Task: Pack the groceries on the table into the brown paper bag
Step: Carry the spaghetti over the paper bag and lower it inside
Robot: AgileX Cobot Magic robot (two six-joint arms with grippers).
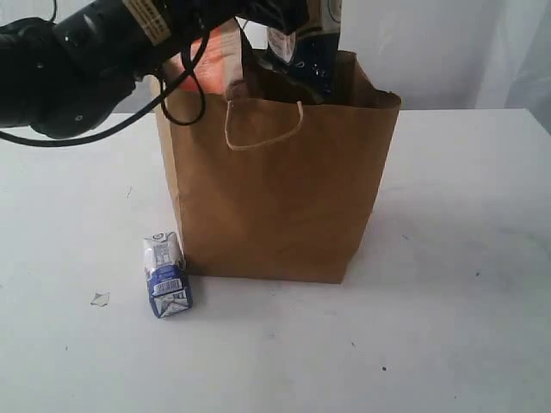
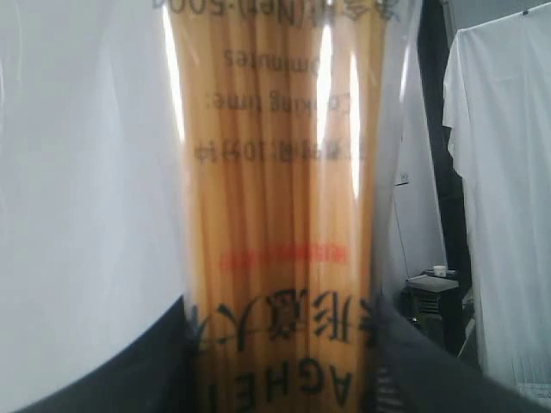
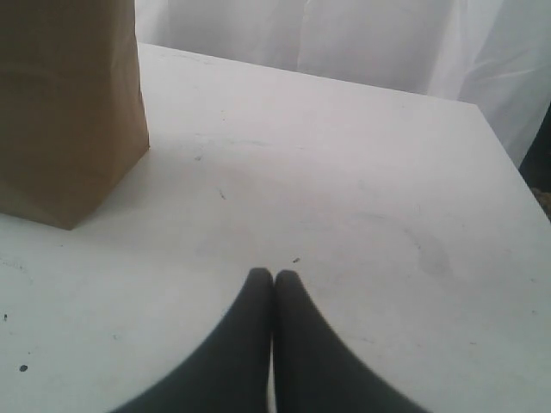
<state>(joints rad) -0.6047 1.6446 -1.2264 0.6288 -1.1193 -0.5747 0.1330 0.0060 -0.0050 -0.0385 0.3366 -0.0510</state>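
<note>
The brown paper bag (image 1: pixel 275 189) stands upright and open on the white table (image 1: pixel 448 258). Over its mouth, the blue spaghetti packet (image 1: pixel 303 47) points down into the opening. In the left wrist view the spaghetti packet (image 2: pixel 280 172) fills the frame, with my left gripper (image 2: pixel 280 353) shut on it and a dark finger on either side. The brown pouch with its orange label (image 1: pixel 213 53) pokes up at the bag's back left rim. A small blue-white carton (image 1: pixel 167 275) lies on the table by the bag's front left corner. My right gripper (image 3: pixel 273 282) is shut and empty, low over the table beside the bag (image 3: pixel 69 103).
My left arm (image 1: pixel 77 60) reaches in from the upper left above the bag. A small scrap (image 1: pixel 101 298) lies left of the carton. White drapes (image 3: pixel 344 34) hang behind the table's far edge.
</note>
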